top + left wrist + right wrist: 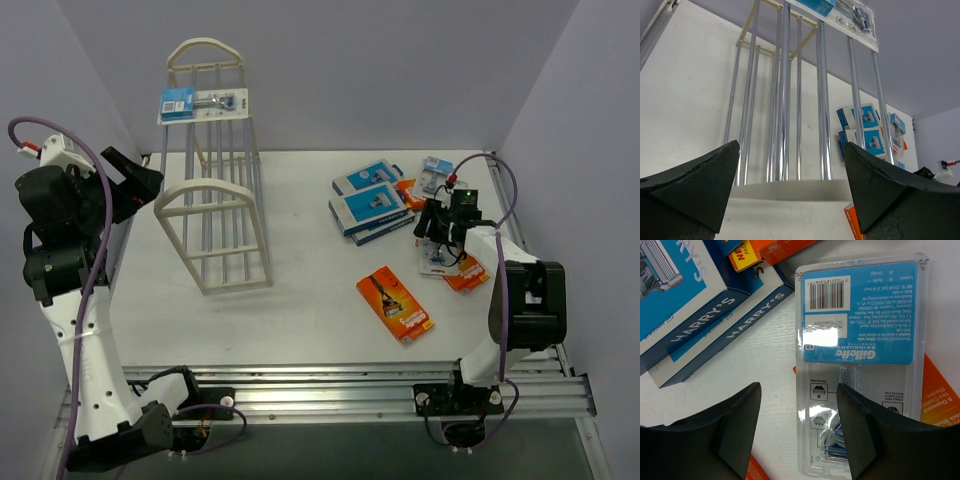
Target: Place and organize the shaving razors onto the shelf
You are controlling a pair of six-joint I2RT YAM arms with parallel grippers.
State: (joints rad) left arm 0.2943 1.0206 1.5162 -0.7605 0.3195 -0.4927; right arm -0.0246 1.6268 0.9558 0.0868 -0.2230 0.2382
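Cream-white wire shelf (215,190) stands on a pale table (300,300), its two arched end frames joined by tiers of thin metal rods. One blister-card razor pack (202,104), white with a blue header, lies flat across the top of the shelf at its far end.

All the other shaving razors lie on the table to the right of the shelf, well apart from it. Closest to the shelf is a stack of blue-and-white boxes (370,205). A single orange box (395,305) lies alone, nearer to the front edge than the stack. Further from the shelf lie more orange and blister packs in a loose cluster.

The left gripper (140,180) hangs raised just to the left of the shelf, level with its near end frame. Its jaws stand wide apart and hold nothing. Its wrist camera looks between the two black fingers (700,185) up along the shelf rods.

The right gripper (440,225) is over the cluster, far to the right of the shelf. Its jaws are apart above a face-down blister pack (860,365) with a barcode, whose shelf-side edge shows between the fingers. Whether the fingertips touch it cannot be told. That pack's far edge overlaps an orange pack (940,400).
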